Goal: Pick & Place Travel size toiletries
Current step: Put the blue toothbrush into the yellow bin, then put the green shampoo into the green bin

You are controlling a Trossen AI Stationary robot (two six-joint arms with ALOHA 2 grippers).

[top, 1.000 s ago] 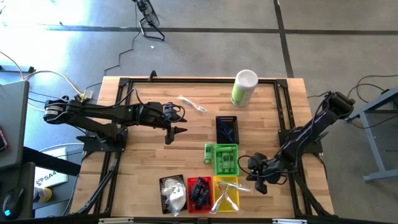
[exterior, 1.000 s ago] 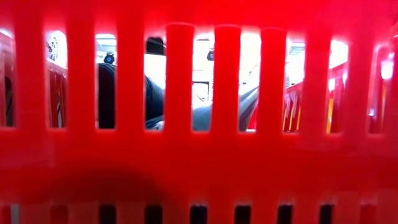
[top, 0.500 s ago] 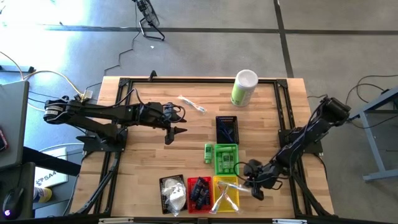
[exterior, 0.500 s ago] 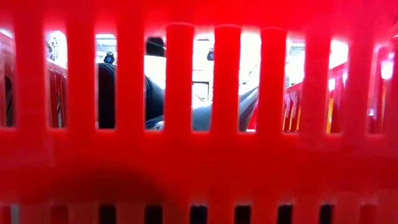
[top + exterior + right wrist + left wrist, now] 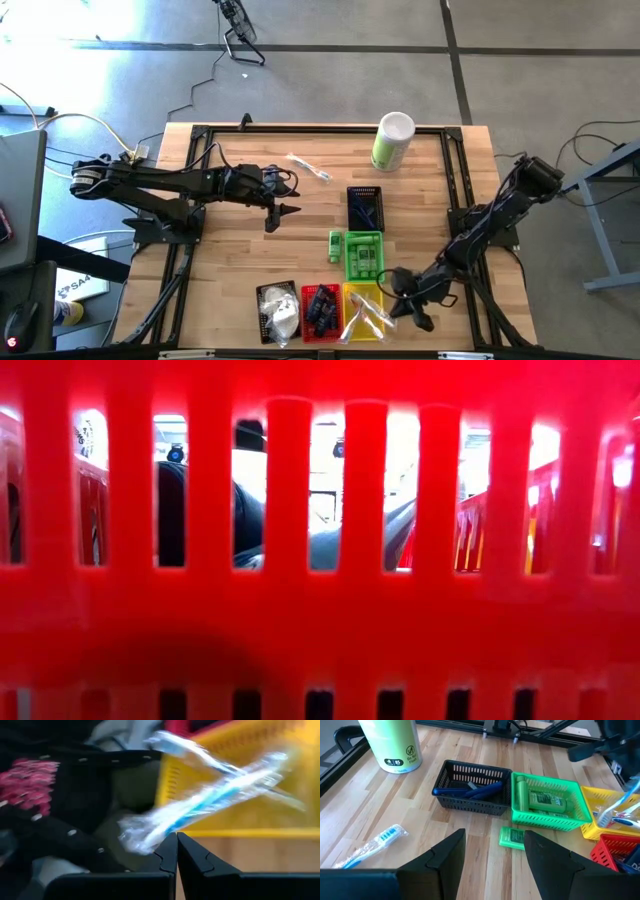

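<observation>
Five small baskets sit on the wooden table [image 5: 240, 260]. Three stand in a row along the near edge: a black basket [image 5: 266, 302] with white crinkly pouches [image 5: 282, 318] at the left, a red basket [image 5: 320, 311] with dark blue tubes [image 5: 322, 308] in the middle, and a yellow basket [image 5: 351, 294] with clear-wrapped toothbrushes [image 5: 362, 312] at the right. Just beyond the yellow one a green basket [image 5: 350, 255] holds small green bottles [image 5: 366, 258], and beyond that a second black basket [image 5: 364, 192] holds slim blue-handled things. One green bottle [image 5: 335, 246] lies on the table just left of the green basket. Another wrapped toothbrush [image 5: 308, 167] lies alone farther off, toward the middle of the far side. A tall green-and-white canister [image 5: 392, 141] stands upright near the far edge.

The right gripper [image 5: 397, 293] is low at the right rim of the yellow basket, its fingers pressed together and holding a wrapped toothbrush by its end; its wrist view shows the wrapped toothbrushes at the closed fingertips [image 5: 170, 851]. The left gripper [image 5: 283, 217] hangs over bare table left of centre, near the lone toothbrush, its fingers [image 5: 447, 851] spread apart and empty.

The low view is filled by the slatted wall of the red basket.
</observation>
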